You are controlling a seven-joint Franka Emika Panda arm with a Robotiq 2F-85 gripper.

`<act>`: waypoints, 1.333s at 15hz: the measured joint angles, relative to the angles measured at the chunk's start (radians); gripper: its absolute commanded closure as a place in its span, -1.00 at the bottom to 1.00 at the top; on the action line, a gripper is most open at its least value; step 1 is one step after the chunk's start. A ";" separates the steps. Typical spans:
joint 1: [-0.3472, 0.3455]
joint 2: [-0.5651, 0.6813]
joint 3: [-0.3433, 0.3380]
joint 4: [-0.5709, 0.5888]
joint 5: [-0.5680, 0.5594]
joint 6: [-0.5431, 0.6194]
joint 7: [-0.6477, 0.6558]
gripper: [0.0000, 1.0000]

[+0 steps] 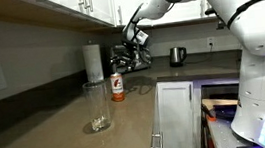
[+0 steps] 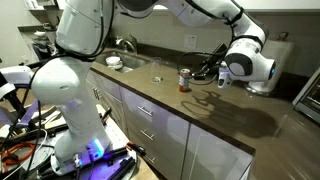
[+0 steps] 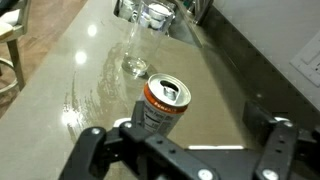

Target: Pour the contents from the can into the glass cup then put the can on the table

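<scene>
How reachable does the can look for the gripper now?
Probably yes: the open gripper faces the upright can with nothing between them, and the glass cup stands beyond the can, clear of the approach.

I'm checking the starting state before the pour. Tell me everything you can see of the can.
The can is small, metal-looking, white above with a red mark, orange-red below. The wrist view shows its top already opened. It stands upright on the grey-brown counter, beside the taller clear glass but apart from it. The open claw hovers at it, fingers wide on either side, not touching.
</scene>
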 measured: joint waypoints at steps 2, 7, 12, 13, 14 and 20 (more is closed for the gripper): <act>0.000 0.014 0.008 0.002 0.041 0.000 0.015 -1.00; 0.004 0.065 0.028 0.019 0.093 0.000 0.074 -1.00; 0.007 0.098 0.022 0.028 0.086 0.000 0.138 -1.00; 0.009 0.100 0.018 0.028 0.080 0.000 0.150 -1.00; 0.011 0.101 0.014 0.028 0.074 0.000 0.161 -1.00; 0.023 0.104 0.013 0.027 0.063 -0.002 0.211 -1.00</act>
